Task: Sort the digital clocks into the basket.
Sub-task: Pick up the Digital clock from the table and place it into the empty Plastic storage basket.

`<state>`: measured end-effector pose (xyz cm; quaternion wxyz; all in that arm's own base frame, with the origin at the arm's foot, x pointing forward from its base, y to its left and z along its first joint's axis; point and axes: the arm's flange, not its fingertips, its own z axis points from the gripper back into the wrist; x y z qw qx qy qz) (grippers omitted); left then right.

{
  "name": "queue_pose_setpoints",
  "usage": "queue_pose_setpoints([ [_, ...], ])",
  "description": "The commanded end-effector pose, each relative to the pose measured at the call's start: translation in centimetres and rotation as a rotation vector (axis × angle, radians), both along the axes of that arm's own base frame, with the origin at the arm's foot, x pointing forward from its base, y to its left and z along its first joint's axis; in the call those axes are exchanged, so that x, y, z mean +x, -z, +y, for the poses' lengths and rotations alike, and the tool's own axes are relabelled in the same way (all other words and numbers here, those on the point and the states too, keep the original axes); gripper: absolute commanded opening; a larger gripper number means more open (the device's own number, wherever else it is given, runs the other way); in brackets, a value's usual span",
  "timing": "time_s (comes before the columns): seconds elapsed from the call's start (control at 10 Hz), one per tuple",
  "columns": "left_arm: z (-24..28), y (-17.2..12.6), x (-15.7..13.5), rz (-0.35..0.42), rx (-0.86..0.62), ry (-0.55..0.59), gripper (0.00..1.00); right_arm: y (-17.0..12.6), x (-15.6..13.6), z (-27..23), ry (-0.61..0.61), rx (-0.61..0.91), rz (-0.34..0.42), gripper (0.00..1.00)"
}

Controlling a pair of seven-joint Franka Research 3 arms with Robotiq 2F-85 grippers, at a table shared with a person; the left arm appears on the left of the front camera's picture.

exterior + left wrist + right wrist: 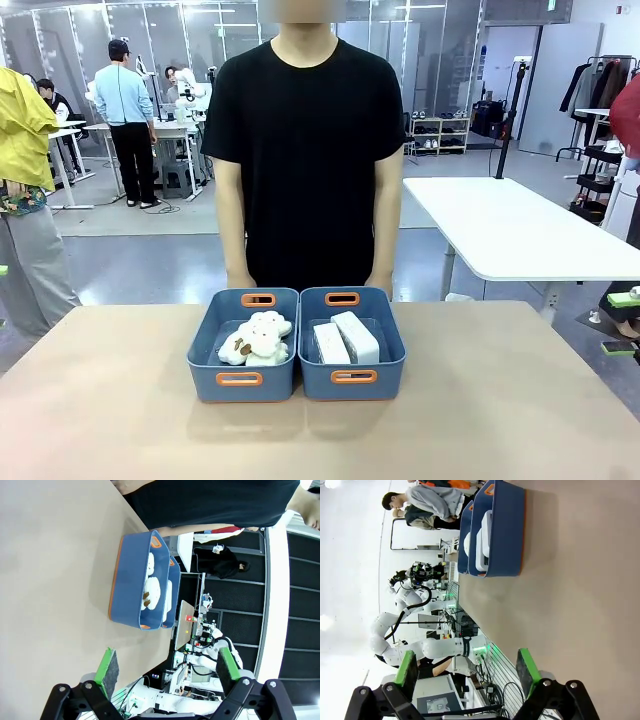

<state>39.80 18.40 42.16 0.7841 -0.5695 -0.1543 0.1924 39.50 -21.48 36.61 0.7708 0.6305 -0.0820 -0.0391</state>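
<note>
Two white digital clocks (345, 339) lie side by side inside the right-hand blue-grey basket (352, 379); the right wrist view shows a clock (483, 541) in that basket (502, 527). The left-hand basket (242, 380) holds fluffy white cloud toys (257, 338), which also show as cloud toys (151, 587) in the basket (130, 580) of the left wrist view. My left gripper (167, 669) is open above the bare table, well back from the baskets. My right gripper (467, 669) is open too, empty, likewise far from them.
The tan table (120, 420) has free room left, right and in front of the two baskets. A person in a black shirt (305, 150) stands at the far edge right behind the baskets, arms down. A white table (520, 230) stands farther back on the right.
</note>
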Motion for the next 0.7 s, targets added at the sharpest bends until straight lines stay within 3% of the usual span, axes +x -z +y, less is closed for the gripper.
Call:
queue_pose_setpoints([
  [0.0,0.1,-0.52,-0.13,0.016,0.0,0.009,1.0,0.01,-0.1,0.12,0.006,0.016,-0.005,1.0],
  [0.6,0.1,-0.52,-0.13,0.016,0.0,0.009,1.0,0.01,-0.1,0.12,0.006,0.016,-0.005,1.0],
])
